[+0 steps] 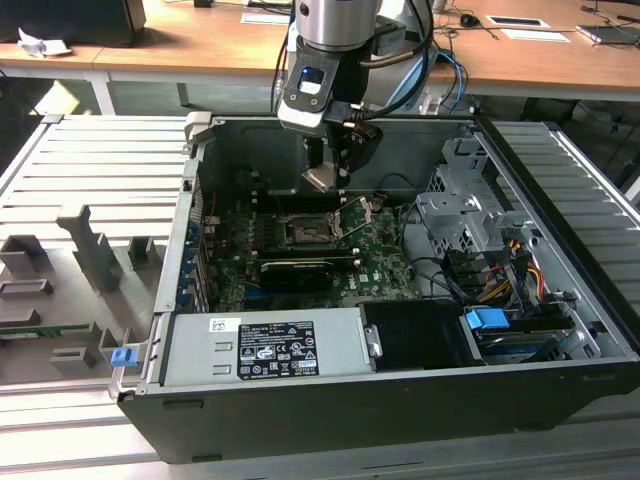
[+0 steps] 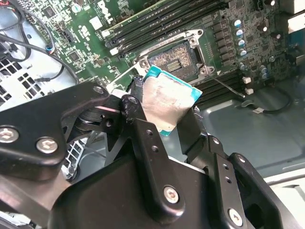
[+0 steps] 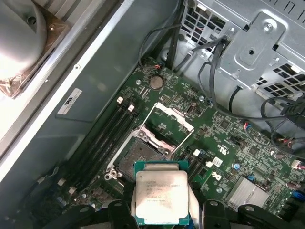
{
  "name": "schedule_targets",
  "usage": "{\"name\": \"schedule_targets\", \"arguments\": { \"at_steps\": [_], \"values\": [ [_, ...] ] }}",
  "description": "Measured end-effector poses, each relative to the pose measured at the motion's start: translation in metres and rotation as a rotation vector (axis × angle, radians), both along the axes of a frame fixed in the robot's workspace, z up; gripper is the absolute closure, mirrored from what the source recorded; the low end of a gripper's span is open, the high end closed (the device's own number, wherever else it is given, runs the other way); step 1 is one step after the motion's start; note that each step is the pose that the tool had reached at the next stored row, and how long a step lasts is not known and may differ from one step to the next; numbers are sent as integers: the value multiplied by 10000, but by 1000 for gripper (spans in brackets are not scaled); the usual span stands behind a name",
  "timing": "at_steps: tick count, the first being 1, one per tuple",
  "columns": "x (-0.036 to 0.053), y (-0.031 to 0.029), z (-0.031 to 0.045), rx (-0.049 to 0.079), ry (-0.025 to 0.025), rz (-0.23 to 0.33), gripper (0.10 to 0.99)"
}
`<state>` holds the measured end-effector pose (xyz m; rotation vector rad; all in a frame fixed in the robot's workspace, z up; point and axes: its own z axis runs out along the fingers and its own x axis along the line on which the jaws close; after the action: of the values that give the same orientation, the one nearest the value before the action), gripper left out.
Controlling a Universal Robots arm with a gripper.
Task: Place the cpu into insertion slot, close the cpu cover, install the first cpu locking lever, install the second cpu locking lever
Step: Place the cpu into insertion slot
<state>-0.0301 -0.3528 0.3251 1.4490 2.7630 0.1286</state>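
Cpu point(image 3: 161, 191) in pincer point(image 2: 164, 112) over open insertion slot point(image 3: 140, 156) beside memory slots point(image 3: 107, 138).

On the cpu point(image 3: 162, 193) we see a dull silver-grey top rimmed in teal-green. The insertion slot point(image 3: 141, 158) is dark with a fine golden dot pattern, the circuit board point(image 3: 238, 143) green. The cpu cover point(image 3: 174, 113) shines silvery, and there's a bright blue clip point(image 1: 487, 320).
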Motion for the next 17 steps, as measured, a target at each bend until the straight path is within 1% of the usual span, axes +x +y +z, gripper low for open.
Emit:
{"name": "schedule_targets", "arguments": {
  "at_steps": [14, 17],
  "values": [
    [0, 0, -27, 0, 0, -402, 557],
    [0, 0, -39, 0, 0, -652, 557]
  ]
}}
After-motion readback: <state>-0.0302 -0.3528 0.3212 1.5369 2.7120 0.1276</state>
